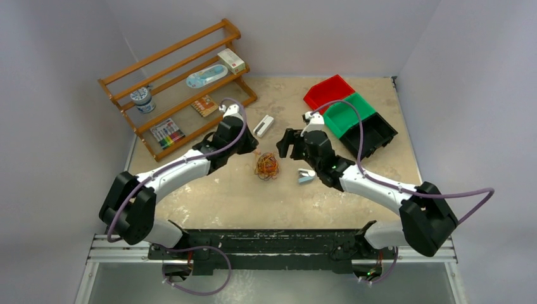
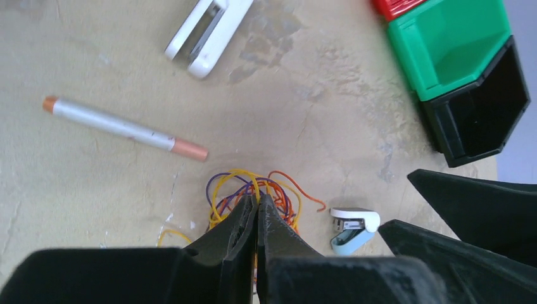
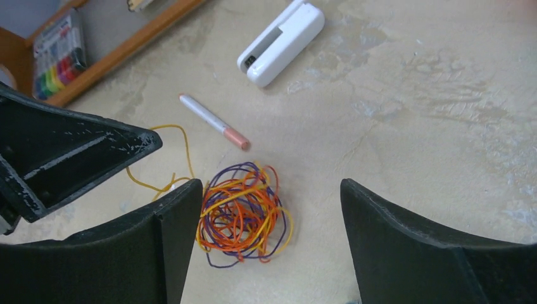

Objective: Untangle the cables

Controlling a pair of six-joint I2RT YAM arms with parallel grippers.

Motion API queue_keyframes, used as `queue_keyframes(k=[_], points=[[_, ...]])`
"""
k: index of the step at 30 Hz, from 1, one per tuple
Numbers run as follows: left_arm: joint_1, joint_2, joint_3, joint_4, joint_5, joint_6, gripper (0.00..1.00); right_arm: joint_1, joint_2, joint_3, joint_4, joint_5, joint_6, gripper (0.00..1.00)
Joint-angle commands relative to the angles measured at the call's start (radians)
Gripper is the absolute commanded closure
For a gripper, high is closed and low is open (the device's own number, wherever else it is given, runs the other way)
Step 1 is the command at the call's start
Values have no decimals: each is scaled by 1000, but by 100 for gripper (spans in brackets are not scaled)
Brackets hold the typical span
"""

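The cables (image 1: 266,166) are one fist-sized tangle of thin orange, yellow and purple wires lying mid-table. The tangle shows in the right wrist view (image 3: 242,212) and in the left wrist view (image 2: 266,193). My left gripper (image 2: 258,199) is shut, with a yellow strand running between its fingertips. It sits just up and left of the tangle in the top view (image 1: 249,145). The yellow strand (image 3: 180,142) loops from the tangle toward that gripper. My right gripper (image 3: 267,187) is wide open above the tangle, up and right of it in the top view (image 1: 286,144).
A silver pen (image 3: 213,120) and a white stapler-like device (image 3: 282,43) lie beyond the tangle. A small blue-and-white stapler (image 2: 354,227) lies to its right. Red (image 1: 328,92), green (image 1: 349,114) and black (image 1: 370,134) bins stand back right. A wooden rack (image 1: 177,82) stands back left.
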Motion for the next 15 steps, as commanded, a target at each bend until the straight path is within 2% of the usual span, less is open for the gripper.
queue_keyframes(k=[1, 4, 10, 15], points=[[-3, -55, 85, -14, 15, 137, 100, -5, -28, -45, 192, 30, -23, 18], [-2, -66, 121, -25, 41, 168, 100, -6, -29, -63, 231, 12, 1, 18], [-3, -71, 211, -61, 108, 220, 100, -9, -1, -67, 360, -218, -114, 17], [-3, -73, 296, -119, 172, 273, 100, -9, 18, -107, 487, -248, -143, 16]])
